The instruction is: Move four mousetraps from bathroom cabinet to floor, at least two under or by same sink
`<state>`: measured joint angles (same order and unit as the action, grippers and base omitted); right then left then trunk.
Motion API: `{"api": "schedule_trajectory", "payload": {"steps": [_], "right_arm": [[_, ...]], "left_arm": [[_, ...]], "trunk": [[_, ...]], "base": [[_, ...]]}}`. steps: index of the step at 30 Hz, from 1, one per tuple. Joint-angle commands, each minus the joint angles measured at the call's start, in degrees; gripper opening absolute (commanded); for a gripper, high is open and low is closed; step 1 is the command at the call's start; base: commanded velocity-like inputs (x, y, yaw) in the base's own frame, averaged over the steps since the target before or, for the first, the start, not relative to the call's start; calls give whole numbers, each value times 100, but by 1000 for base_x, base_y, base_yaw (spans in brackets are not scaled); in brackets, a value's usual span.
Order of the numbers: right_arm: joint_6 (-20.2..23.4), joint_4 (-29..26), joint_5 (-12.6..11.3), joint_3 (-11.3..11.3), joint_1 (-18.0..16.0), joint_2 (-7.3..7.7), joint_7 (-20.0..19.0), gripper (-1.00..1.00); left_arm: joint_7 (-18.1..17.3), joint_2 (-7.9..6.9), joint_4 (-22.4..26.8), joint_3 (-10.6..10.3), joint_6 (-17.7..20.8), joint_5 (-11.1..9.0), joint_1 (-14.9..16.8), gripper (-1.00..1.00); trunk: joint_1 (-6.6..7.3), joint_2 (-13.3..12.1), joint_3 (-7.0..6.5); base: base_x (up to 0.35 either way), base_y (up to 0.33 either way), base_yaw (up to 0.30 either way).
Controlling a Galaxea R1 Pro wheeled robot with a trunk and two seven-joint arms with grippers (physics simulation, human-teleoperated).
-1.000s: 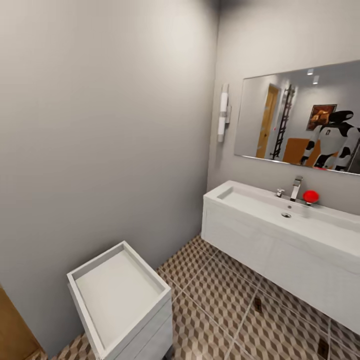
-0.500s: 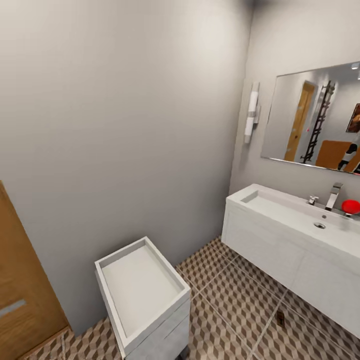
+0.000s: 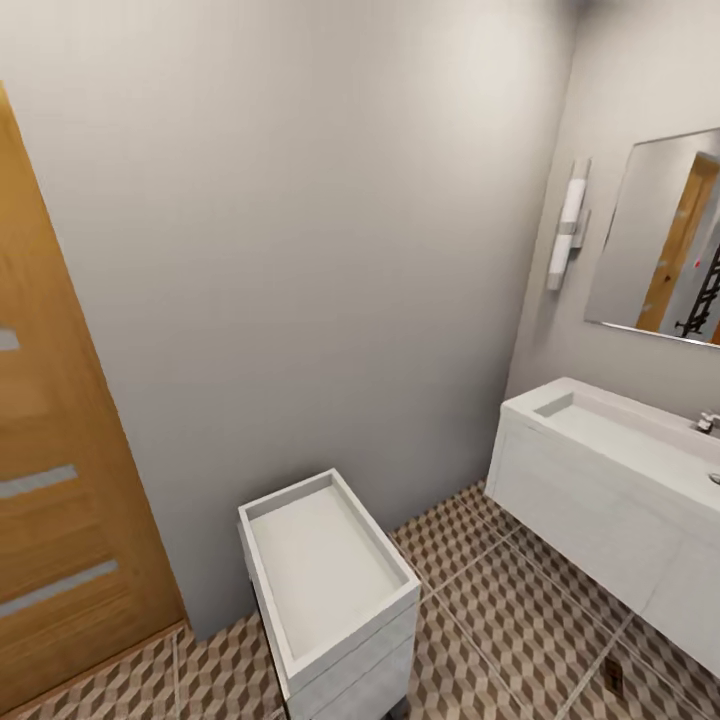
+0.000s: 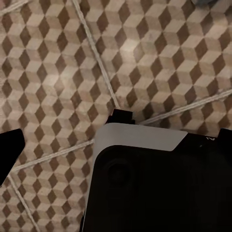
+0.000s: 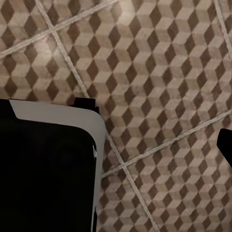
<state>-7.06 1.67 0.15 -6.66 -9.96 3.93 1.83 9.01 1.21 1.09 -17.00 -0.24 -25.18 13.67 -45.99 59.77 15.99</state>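
The white cabinet (image 3: 330, 640) stands low in the head view against the grey wall, and its recessed top is bare. To the right, the white bathroom sink (image 3: 610, 440) hangs on the wall, with its tap (image 3: 707, 423) at the picture's edge. One small brown mousetrap (image 3: 613, 677) lies on the cube-patterned bathroom floor (image 3: 500, 600) in front of the sink. My left gripper (image 4: 121, 133) hangs open over the tiles, its dark fingertips (image 4: 10, 154) far apart. My right gripper (image 5: 116, 133) is also open, with one fingertip (image 5: 225, 147) showing and nothing held.
An orange-brown wooden door (image 3: 60, 480) fills the left side. A mirror (image 3: 660, 240) and a white wall lamp (image 3: 567, 225) hang above the sink. The robot's black, white-rimmed base (image 4: 154, 188) sits below both wrists. Open tile lies between the cabinet and the sink.
The head camera has swung left: the cabinet, sink and mirror slid right in the picture, the wooden door came into view, and the red object by the tap left it.
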Motion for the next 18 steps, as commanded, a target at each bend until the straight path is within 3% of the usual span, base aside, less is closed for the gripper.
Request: {"api": "schedule_trajectory", "payload": {"steps": [1,18], "right_arm": [[-32,18,2,-43,-7,2,19,100],[-28,18,2,-44,2,9,19,100]], "left_arm": [[19,0,-1,-49,-2,-48,4,100],[21,2,-2,-49,-2,-48,4,100]], "trunk": [[0,5,7],[0,5,7]], "base": [[0,0,297],[0,0,296]]}}
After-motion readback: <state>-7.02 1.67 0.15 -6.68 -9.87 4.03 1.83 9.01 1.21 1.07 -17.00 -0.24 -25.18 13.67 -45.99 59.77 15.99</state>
